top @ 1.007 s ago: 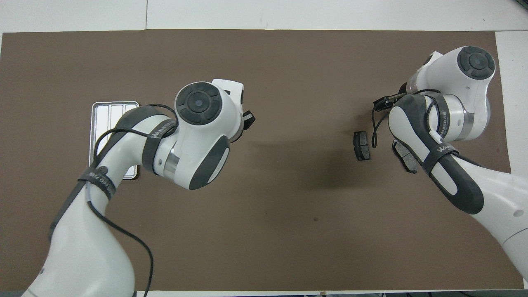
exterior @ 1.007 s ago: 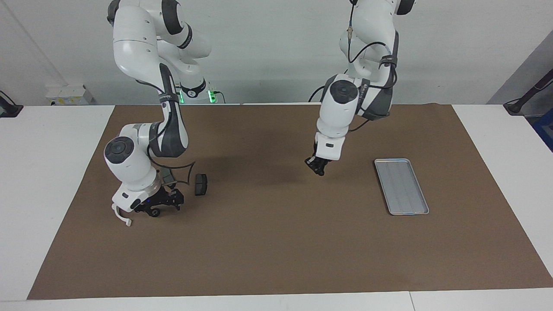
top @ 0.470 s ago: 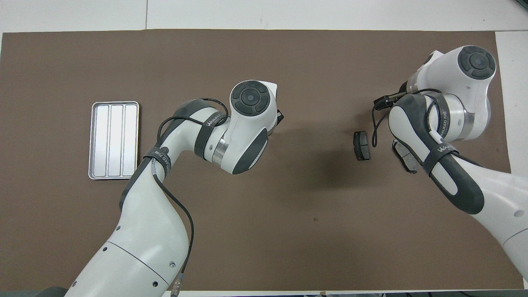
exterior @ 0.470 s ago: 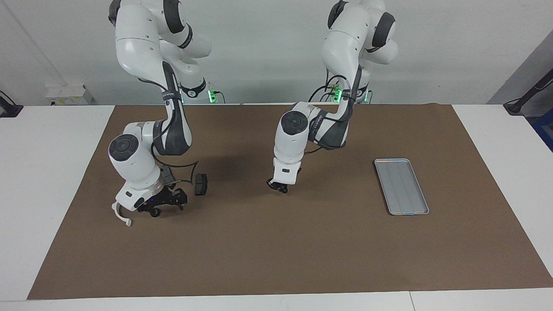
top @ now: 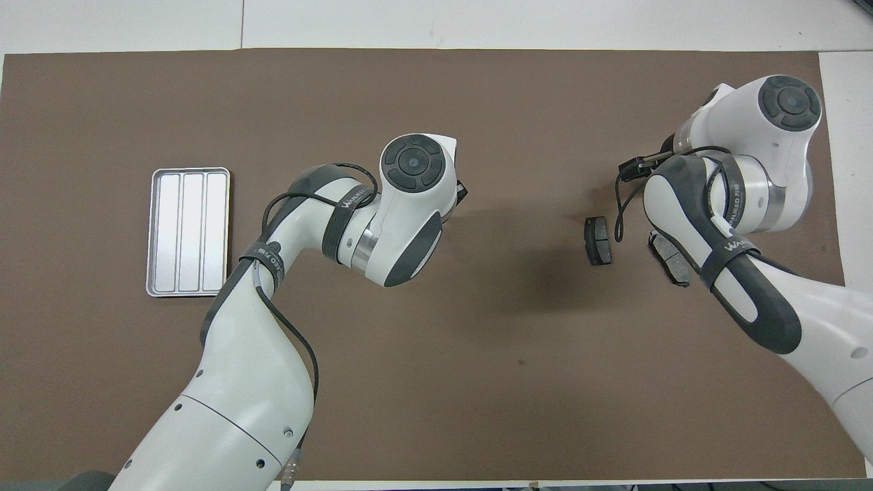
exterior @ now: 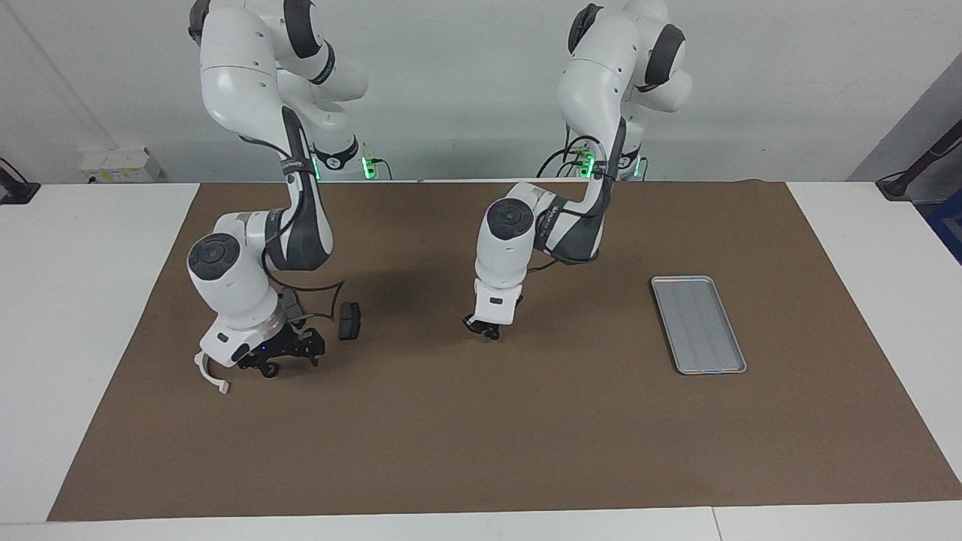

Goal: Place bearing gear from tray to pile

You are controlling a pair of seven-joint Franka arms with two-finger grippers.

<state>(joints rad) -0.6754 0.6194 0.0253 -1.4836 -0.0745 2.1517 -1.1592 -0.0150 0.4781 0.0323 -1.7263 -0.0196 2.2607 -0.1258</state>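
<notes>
Tray (exterior: 699, 324) ribbed silver metal, rounded corners; dark wedge brake pad (exterior: 349, 320) w/ pile.

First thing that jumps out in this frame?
The left arm stretches to mid-mat, its left pincer low over bare mat, away from the bare tray at its own end. The right pincer sits low at the pile, beside a white bracket and a brake pad.

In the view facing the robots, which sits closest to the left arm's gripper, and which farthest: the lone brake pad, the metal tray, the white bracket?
From the left gripper:
1. Brake pad, toward the right arm's end.
2. Tray, toward the left arm's end.
3. White bracket, beside the right gripper.
</notes>
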